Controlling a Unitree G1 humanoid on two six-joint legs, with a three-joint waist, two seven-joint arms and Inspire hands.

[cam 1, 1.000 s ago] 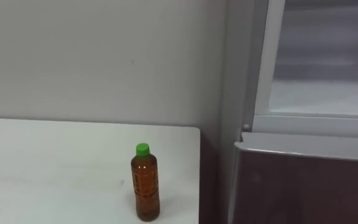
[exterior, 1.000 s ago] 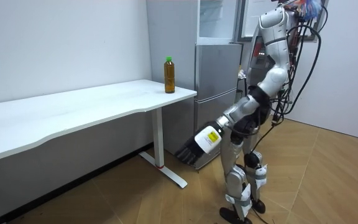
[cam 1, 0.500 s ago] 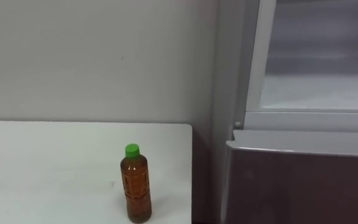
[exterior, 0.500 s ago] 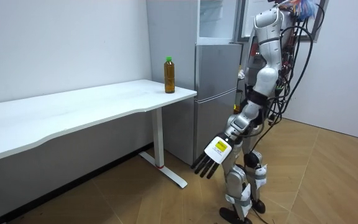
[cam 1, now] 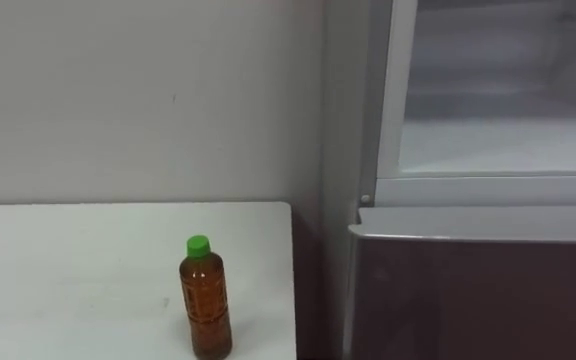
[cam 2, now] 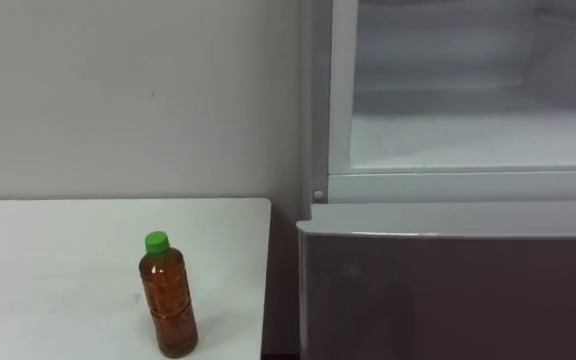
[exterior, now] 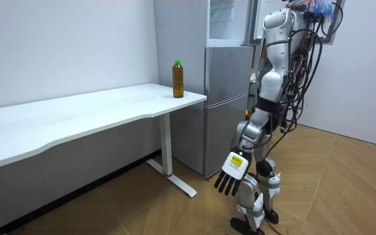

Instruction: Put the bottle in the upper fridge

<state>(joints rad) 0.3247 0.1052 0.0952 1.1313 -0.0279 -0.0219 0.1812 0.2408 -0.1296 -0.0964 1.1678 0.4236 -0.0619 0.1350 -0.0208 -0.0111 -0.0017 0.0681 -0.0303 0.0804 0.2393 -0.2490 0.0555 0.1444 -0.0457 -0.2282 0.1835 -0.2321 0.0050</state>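
amber-filled bottle point(cam 1: 206, 300) (green cap point(cam 1: 199, 243)) upright on table point(cam 1: 68, 270), beside open upper fridge point(cam 1: 488, 188)

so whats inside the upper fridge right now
The upper fridge holds a bare white floor, nothing on it; its top is out of frame. The bottle stands on the table.

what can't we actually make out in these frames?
Upper fridge: in the eye views, the top and right side are cut off by the picture edges. The interior is blurred and the shelves are unclear.
Upper fridge, room view: the top is cut off by the upper edge.
Bottle: the label print is too small in all views.
Left hand: room view, open, palm side turned away.
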